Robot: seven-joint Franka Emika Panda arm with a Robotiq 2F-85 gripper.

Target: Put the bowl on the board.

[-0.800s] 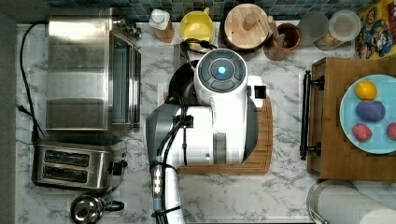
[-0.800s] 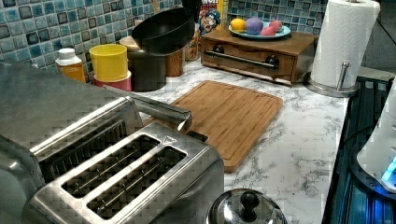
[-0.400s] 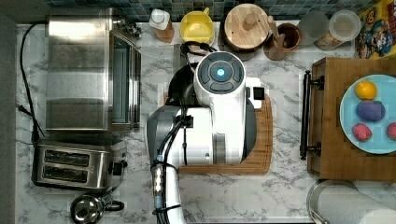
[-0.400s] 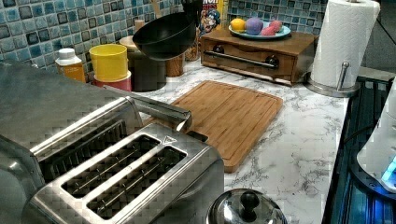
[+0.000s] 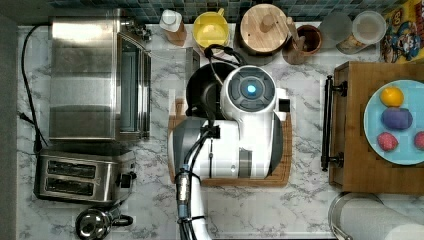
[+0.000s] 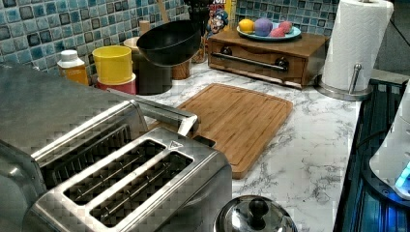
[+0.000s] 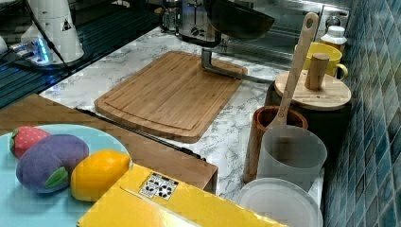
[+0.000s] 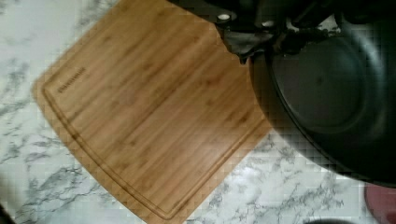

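The black bowl (image 6: 169, 41) hangs tilted in the air over the counter just behind the far edge of the board (image 6: 237, 118). The gripper (image 8: 260, 43) is shut on the bowl's (image 8: 336, 93) rim. In the top view the arm's white body covers most of the board (image 5: 282, 172), and the bowl (image 5: 202, 87) shows past the board's upper edge. In the right view the bowl (image 7: 239, 19) floats above the board's (image 7: 170, 94) far corner. The light-brown board (image 8: 140, 107) lies bare on the marble.
Behind the bowl stand a yellow vessel (image 6: 112, 63), a wood-lidded canister (image 7: 312, 94) and a utensil holder (image 7: 267, 130). A toaster (image 6: 125, 188) and toaster oven (image 5: 95, 75) line one side. A dark wooden box (image 6: 268, 53) and a paper towel roll (image 6: 355, 43) stand opposite.
The bowl has come down and shifted a little toward the board, and the arm has moved toward the top view's lower right.
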